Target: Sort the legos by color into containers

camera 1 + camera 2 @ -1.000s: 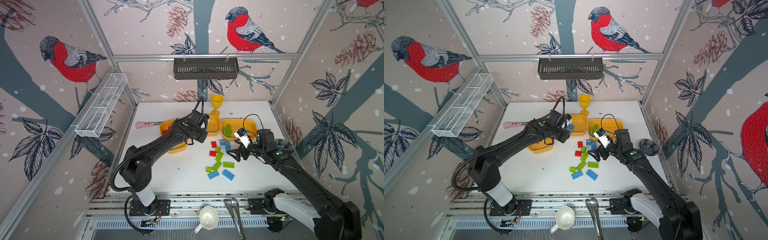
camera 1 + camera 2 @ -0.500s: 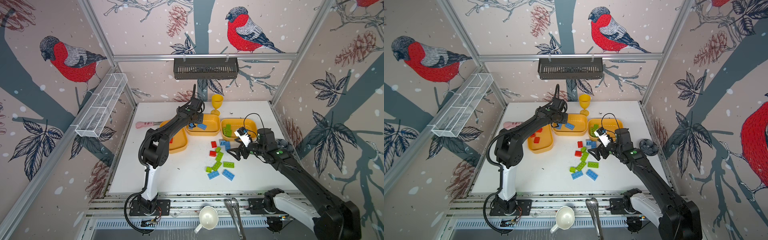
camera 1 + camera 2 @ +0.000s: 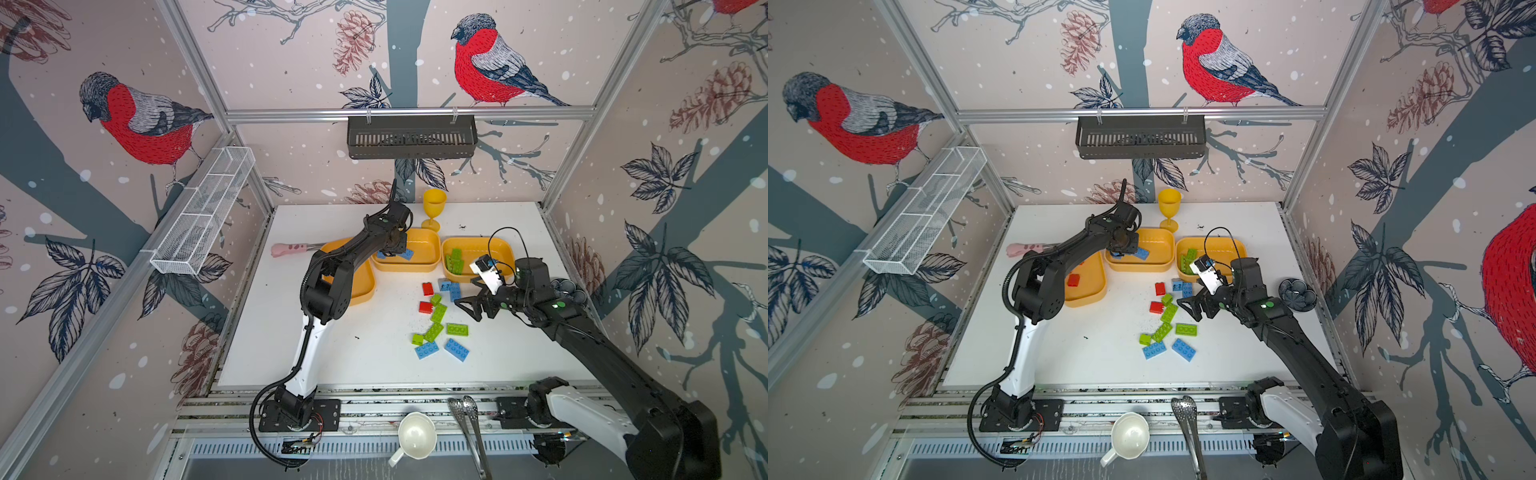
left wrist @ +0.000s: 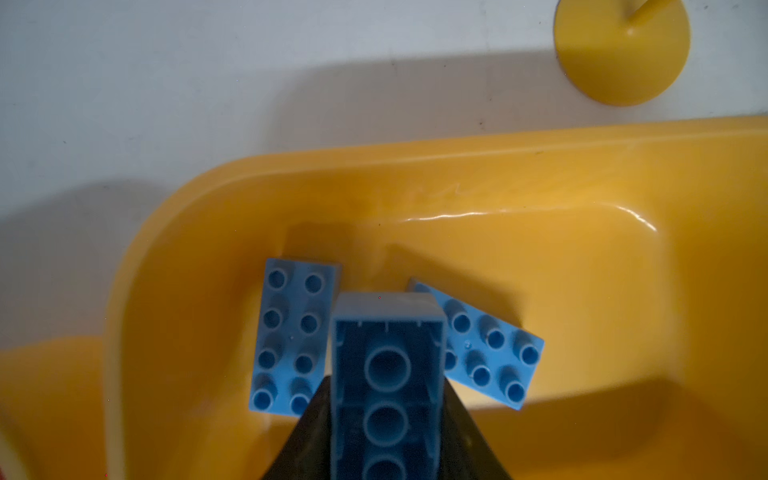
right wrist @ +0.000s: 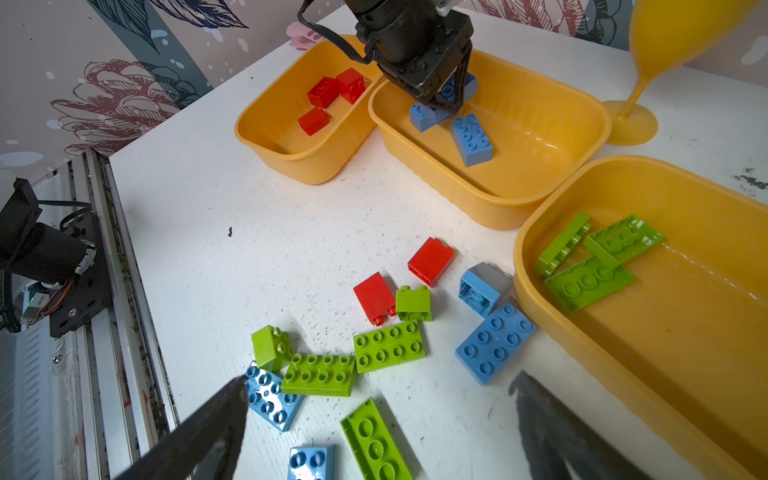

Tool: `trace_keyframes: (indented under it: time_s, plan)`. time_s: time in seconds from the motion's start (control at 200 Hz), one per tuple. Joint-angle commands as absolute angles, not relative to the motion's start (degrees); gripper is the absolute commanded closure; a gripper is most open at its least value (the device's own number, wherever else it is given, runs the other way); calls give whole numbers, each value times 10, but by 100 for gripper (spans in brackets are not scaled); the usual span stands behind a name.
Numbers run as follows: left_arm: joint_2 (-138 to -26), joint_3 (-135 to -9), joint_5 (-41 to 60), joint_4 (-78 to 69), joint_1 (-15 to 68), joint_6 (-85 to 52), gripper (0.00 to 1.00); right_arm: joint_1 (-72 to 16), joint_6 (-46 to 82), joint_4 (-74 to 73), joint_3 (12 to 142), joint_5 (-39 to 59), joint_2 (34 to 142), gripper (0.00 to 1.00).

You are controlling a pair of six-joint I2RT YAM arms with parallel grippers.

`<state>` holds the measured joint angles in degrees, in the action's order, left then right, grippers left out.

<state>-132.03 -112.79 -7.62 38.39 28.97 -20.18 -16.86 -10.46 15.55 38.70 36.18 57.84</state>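
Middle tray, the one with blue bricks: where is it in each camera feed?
Top view: tray at the back of the table, middle of three.
Top view: same place.
Left wrist: fills most of the frame, behind the held blue brick.
Right wrist: the tray beneath the left gripper.
Shared landmark: goblet just behind it; only its foot shows in the left wrist.

Three shallow yellow-orange plastic trays [image 5: 436,166], five red studded plastic bricks [image 5: 431,262], seven blue bricks [image 5: 494,340], eight lime green bricks [image 5: 388,345].

upturned blue brick [image 4: 386,374] cut off, goblet [image 5: 681,33] cropped
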Motion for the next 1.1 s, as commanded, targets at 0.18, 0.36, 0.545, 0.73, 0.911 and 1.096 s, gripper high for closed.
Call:
trace_keyframes:
  time_s: [0.18,0.36,0.545,0.73,0.911,1.096]
  plan:
    - [-1276,-1136,-83,438,299,-219,36,-168,-107,143,388,368,577,0]
    - [-1212,-1092,-39,452,321,-227,30,-167,-104,139,386,368,578,1]
    - [-1138,-998,-17,448,364,-255,26,-167,-103,138,384,370,577,1]
    - [-1070,-897,2,431,420,-287,25,-168,-98,139,379,370,573,1]
    - [-1021,-816,17,417,474,-315,25,-167,-96,140,370,369,567,1]
    - [-991,-741,21,390,520,-344,25,-167,-90,139,360,366,562,0]
